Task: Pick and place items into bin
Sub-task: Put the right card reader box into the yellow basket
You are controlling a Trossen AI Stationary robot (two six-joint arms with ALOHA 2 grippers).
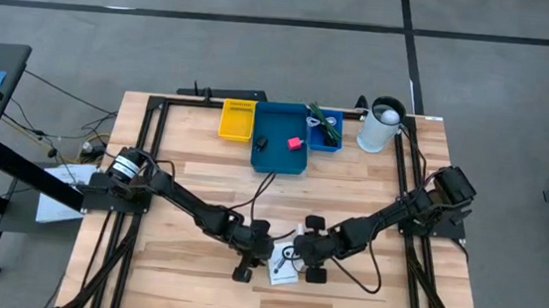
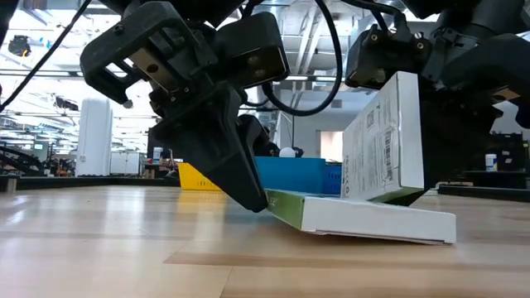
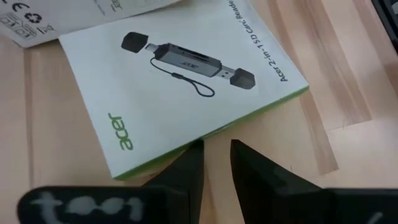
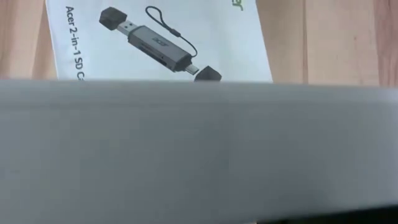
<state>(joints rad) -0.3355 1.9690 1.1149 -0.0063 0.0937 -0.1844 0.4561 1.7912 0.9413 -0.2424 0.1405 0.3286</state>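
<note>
both arms meet at the front middle of the wooden bench (image 1: pixel 194 167). the left claw (image 3: pixel 214 163) has its fingers nearly together, tips touching the green edge of a flat white acer card-reader box (image 3: pixel 186 87) lying on the bench. the right claw (image 1: pixel 312 267) is clamped on a second white box (image 2: pixel 385 141), held tilted on edge, its lower edge resting on the flat one. the teal bin (image 1: pixel 281 140) at the back holds a pink-red block (image 1: pixel 294 143) and a small black piece (image 1: pixel 261 142).
</note>
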